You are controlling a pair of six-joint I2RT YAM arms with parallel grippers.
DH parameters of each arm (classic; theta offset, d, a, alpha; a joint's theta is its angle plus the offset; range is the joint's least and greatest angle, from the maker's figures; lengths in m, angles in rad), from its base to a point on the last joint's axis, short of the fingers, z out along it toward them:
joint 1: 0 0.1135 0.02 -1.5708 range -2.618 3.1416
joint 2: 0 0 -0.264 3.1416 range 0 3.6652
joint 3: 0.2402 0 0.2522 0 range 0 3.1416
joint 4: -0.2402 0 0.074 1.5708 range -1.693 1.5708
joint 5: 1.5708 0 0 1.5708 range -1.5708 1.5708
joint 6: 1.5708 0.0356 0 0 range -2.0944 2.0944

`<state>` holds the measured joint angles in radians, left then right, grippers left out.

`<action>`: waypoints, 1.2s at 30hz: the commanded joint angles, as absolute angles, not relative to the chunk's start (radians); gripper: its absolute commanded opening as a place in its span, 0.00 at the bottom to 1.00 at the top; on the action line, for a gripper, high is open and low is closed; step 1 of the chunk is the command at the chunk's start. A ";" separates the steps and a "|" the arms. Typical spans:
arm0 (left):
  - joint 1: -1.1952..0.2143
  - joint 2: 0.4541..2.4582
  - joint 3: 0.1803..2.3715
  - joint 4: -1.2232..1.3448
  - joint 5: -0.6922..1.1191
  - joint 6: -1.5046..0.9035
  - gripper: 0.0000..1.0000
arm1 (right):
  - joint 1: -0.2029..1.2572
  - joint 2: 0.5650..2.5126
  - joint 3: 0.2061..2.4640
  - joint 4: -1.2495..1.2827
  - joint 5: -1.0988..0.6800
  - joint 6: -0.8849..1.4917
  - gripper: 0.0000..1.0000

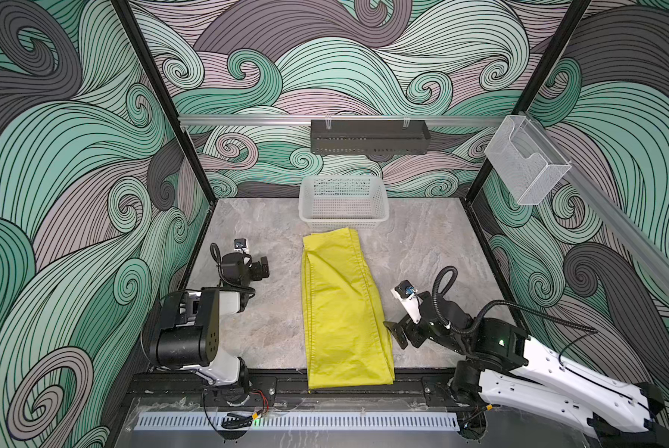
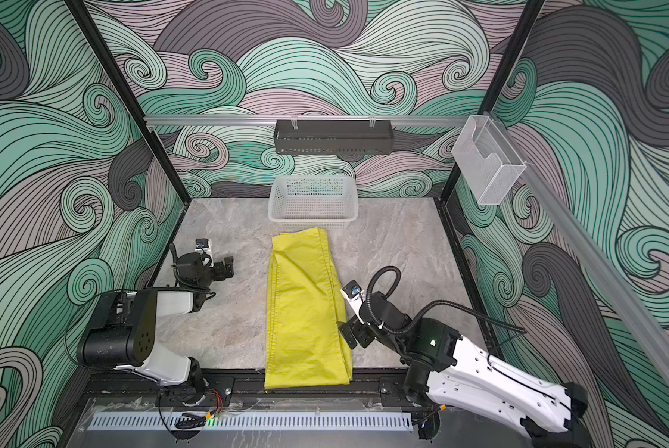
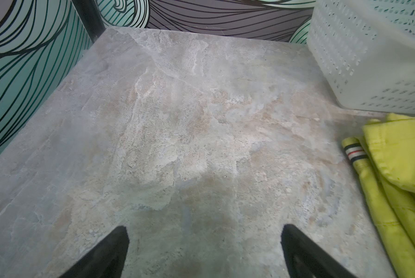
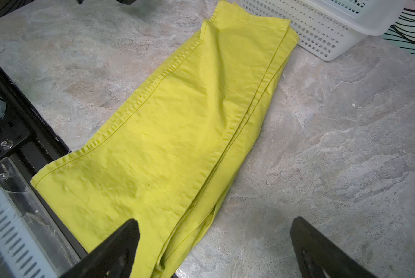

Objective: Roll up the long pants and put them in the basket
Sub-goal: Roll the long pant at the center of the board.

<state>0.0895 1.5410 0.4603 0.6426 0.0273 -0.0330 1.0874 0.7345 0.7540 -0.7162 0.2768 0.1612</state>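
Pants point(image 1: 344, 310) lie folded flat on the counter point(image 1: 422, 248), far end near the basket point(image 1: 344, 223). Left end effector point(image 1: 263, 267) and right end effector point(image 1: 397, 333) are both apart and empty. The right one hovers near the pants' edge.

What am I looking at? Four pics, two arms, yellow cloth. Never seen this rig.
Two white-and-black robot arms stand at the near edge of a grey stone-look table. Two pictures look down from one overhead stereo camera; the other two come from a camera on each wrist, so the black prongs there are that arm's own fingers. Bright yellow-green folded long pants lie flat mid-table; a white perforated plastic basket sits behind them. The left gripper and right gripper are open, holding nothing.
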 commanded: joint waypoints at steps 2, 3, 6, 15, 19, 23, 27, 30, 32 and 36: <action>0.089 1.528 0.485 0.644 0.035 -0.029 0.99 | 1.155 0.794 0.819 -0.686 0.392 -0.092 0.99; 0.089 1.528 0.484 0.644 0.035 -0.029 0.99 | 1.172 0.807 0.826 -0.693 0.448 -0.174 0.99; 0.089 1.527 0.485 0.644 0.035 -0.029 0.98 | 1.206 0.852 0.812 -0.700 0.689 -0.385 0.99; 0.090 1.527 0.484 0.644 0.035 -0.029 0.99 | 1.234 0.736 0.586 -0.738 0.684 -0.608 0.99; 0.089 1.527 0.485 0.644 0.035 -0.029 0.98 | 1.299 0.703 0.544 -0.801 0.765 -0.561 0.99; 0.089 1.527 0.485 0.644 0.035 -0.029 0.99 | 1.340 0.716 0.494 -0.848 0.826 -0.610 0.99; 0.089 1.528 0.485 0.644 0.035 -0.029 0.99 | 1.414 0.797 0.547 -0.894 0.685 -0.558 0.99; 0.089 1.528 0.485 0.644 0.035 -0.029 0.98 | 1.465 0.881 0.590 -0.828 0.656 -0.571 0.99; 0.089 1.527 0.485 0.644 0.036 -0.029 0.99 | 1.506 0.962 0.609 -0.781 0.670 -0.567 0.99; 0.089 1.527 0.485 0.644 0.035 -0.029 0.99 | 1.637 1.120 0.626 -0.745 0.735 -0.487 0.99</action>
